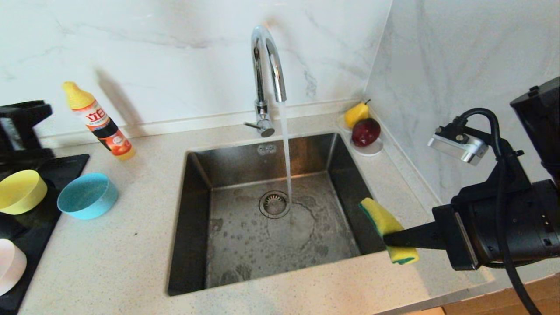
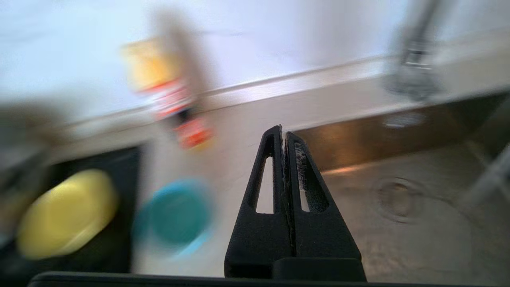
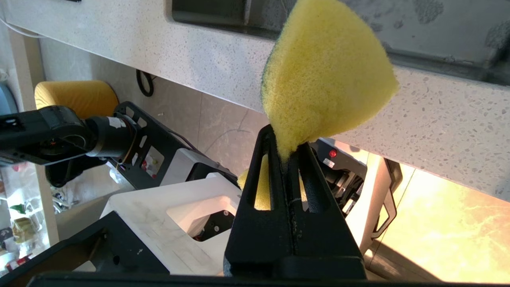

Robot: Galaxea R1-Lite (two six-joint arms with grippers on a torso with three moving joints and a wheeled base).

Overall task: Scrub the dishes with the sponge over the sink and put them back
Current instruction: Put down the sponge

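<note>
Three bowls parked left of sink, none in it: yellow and pink on black mat, blue on speckled counter beside it. Tap running into steel basin, wetting it for scrubbing. Right gripper clamped on sponge, held at sink's right rim, ready. Left gripper pressed together, empty, seen from its wrist camera and at the head view's left edge. Marble walls; soap bottle; fruit saucer in corner.
</note>
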